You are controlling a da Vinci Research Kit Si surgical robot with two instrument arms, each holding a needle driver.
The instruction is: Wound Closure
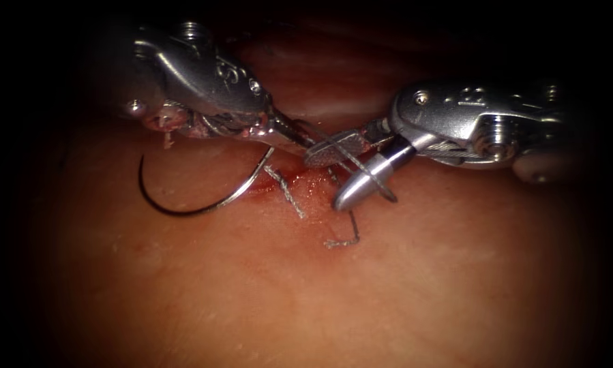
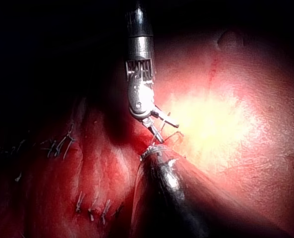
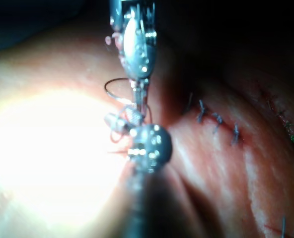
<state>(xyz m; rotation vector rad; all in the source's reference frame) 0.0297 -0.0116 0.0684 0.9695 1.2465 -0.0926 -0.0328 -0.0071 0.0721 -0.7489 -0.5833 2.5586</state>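
Observation:
My left tool (image 1: pixel 298 139) comes in from the upper left, jaws shut on the curved needle (image 1: pixel 183 210) close to its thread end. The needle arcs out over the tissue (image 1: pixel 306 293) on the left of the cut, tip free and not in the tissue. My right tool (image 1: pixel 324 180) stands open just right of the left jaws, holding nothing. A loop of thread (image 1: pixel 381 182) runs around its lower jaw. Short thread ends (image 1: pixel 286 192) cross the cut, with red fluid (image 1: pixel 311 180) around them. The right tool (image 2: pixel 163 125) shows open in the left wrist view. The needle (image 3: pixel 116 88) curves beside the left tool (image 3: pixel 137 54).
A loose thread tail (image 1: pixel 344 240) lies on the tissue below the right tool. Rows of earlier stitches (image 2: pixel 62 147) (image 2: pixel 93 206) lie along older cuts.

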